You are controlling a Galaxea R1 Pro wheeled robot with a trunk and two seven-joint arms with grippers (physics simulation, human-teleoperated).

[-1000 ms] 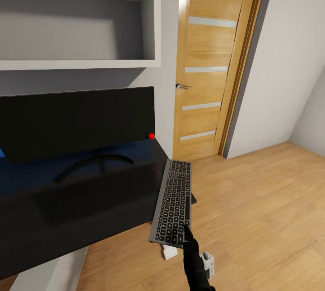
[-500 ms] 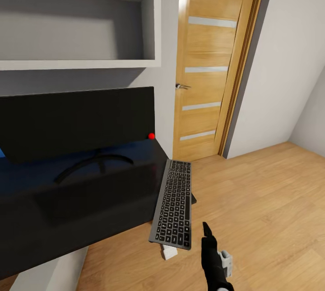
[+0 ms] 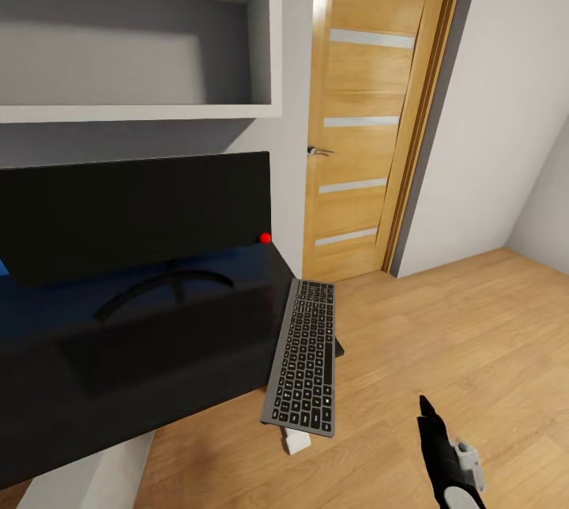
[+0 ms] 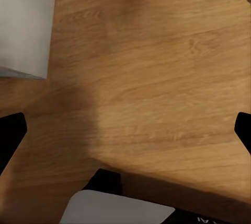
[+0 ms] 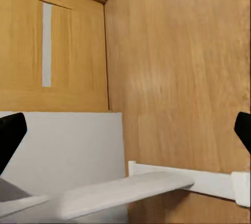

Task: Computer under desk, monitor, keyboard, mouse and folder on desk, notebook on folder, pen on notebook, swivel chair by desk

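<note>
Light wood floor (image 3: 442, 335): seen across the lower right of the head view, and beneath both wrist cameras.

Pale grey wall (image 3: 506, 98), sloped at the far right: recorded behind the door and the shelving.

Wooden door (image 3: 371, 114), with four pale horizontal strips and a metal lever handle (image 3: 319, 151): shut, set in the wall to the right of the bench.

Grey open wall shelving (image 3: 142, 35): mounted above the monitor.

Bench (image 3: 158, 367), black-topped: seen at the lower left of the head view, its near right corner overhung by the keyboard. A blue sheen on its glossy top is visible below the screen.

Monitor (image 3: 134, 213), wide black screen: standing upright on the bench toward the wall, on a dark curved foot (image 3: 166, 288). A small red dot (image 3: 265, 238) is seen at its lower right corner.

Keyboard (image 3: 303, 355), dark grey with black keys: lying lengthwise at the bench's right end, to the right of the monitor, its near end projecting past the bench edge over the floor.

White end of the bench's leg foot: showing just below the keyboard's near end.

Right tool (image 3: 427, 406): black, pointing upward at the lower right of the head view, well apart from the keyboard; in the right wrist view its fingertips (image 5: 10, 132) are spread wide and nothing is held.

Left tool (image 4: 125, 135): fingertips (image 4: 10, 130) likewise spread wide over bare floor, holding nothing.
</note>
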